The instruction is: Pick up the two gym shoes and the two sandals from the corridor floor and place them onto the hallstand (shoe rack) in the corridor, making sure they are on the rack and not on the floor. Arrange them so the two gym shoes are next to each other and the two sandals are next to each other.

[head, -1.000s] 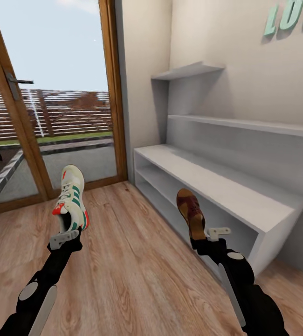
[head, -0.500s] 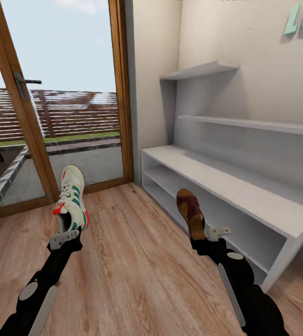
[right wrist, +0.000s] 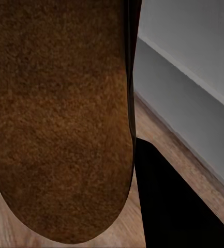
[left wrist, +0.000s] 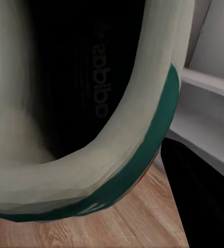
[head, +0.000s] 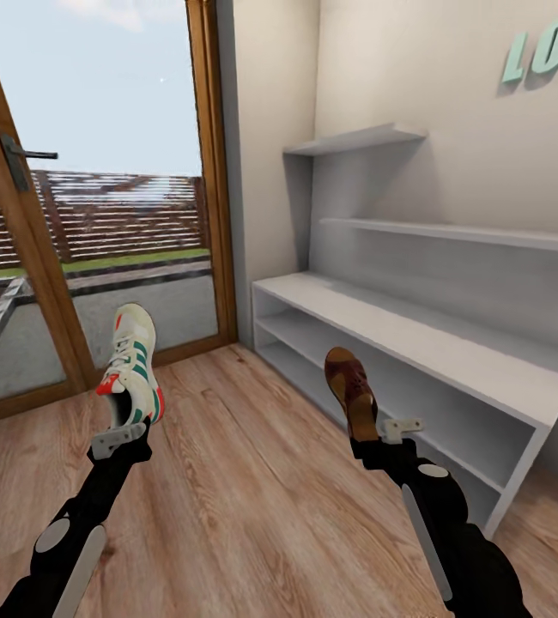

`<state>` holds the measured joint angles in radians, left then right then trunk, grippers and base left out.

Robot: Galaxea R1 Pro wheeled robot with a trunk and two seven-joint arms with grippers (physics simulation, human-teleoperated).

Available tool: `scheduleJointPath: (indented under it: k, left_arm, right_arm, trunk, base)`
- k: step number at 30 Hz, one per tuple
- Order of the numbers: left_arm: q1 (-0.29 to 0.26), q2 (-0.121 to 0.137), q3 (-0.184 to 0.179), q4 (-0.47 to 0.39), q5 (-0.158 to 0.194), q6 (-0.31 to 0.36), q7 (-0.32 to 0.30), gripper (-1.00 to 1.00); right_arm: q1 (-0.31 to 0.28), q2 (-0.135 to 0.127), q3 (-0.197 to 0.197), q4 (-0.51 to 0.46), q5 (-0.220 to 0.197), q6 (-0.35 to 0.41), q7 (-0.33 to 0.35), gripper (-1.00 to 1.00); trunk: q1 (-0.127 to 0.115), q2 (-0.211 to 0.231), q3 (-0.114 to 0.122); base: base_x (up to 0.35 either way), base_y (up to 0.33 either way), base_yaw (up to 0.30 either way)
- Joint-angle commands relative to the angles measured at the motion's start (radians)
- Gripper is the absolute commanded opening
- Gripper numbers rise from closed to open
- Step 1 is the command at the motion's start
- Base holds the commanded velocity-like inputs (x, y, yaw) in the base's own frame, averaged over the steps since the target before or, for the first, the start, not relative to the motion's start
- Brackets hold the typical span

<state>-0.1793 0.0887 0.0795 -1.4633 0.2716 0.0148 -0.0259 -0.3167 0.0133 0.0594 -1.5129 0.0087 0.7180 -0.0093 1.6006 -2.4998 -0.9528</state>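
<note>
At about nine o'clock in the head view stands a glazed door (head: 81,197) with a wooden frame and a dark handle (head: 23,156); through the glass show a paved strip, grass and a slatted fence.

At about seven o'clock the left arm reaches forward, and the left gripper (head: 123,429) is closed on the heel of a gym shoe (head: 132,365). The shoe is white with green side stripes and red-orange accents, and it is held off the corridor floor (head: 245,481), toe pointing away toward the door. In the left wrist view the heel opening of the gym shoe (left wrist: 91,103) sits right at the lens, with its dark insole and green rim trim, wood planks beneath it and grey shelving to one side.

At about five o'clock the right gripper (head: 373,438) is clamped on the heel end of a sandal (head: 350,390), brown with a dark woven strap at the toe. It is raised above the floor, toe pointing away, just in front of the low shelves of the hallstand (head: 416,343). In the right wrist view the tan footbed of the sandal (right wrist: 60,119) looms close, with a grey panel and planks behind.

From two to four o'clock the light grey hallstand runs along the wall, with a bench top, open shelves below and staggered wall shelves above. At one o'clock pale green letters (head: 545,51) hang on the wall.
</note>
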Motion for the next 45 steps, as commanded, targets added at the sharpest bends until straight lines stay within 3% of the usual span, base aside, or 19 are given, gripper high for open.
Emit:
scheduleJointPath:
  k: [1, 11, 31, 45]
  left_arm:
    - [0.0, 0.0, 0.0, 0.0, 0.011, 0.002, -0.004, -1.0]
    - [0.0, 0.0, 0.0, 0.0, 0.01, 0.001, -0.004, -1.0]
    - [0.0, 0.0, 0.0, 0.0, 0.01, 0.001, -0.003, -1.0]
    - [0.0, 0.0, 0.0, 0.0, 0.01, 0.001, -0.003, -1.0]
  right_arm:
    - [-0.001, 0.0, 0.0, -0.001, -0.003, 0.006, -0.003, -1.0]
    - [-0.001, 0.0, 0.0, -0.001, -0.003, 0.006, -0.003, -1.0]
    - [-0.001, 0.0, 0.0, -0.001, -0.003, 0.006, -0.003, -1.0]
    - [-0.001, 0.0, 0.0, -0.001, -0.003, 0.006, -0.003, -1.0]
  trunk:
    - [0.0, 0.0, 0.0]
    - [0.0, 0.0, 0.015]
    - [0.0, 0.0, 0.042]
    - [0.0, 0.0, 0.043]
  base:
    - [0.002, 0.325, -0.193]
    - [0.0, 0.232, -0.193]
    - [0.002, 0.028, -0.192]
    - [0.08, 0.288, -0.201]
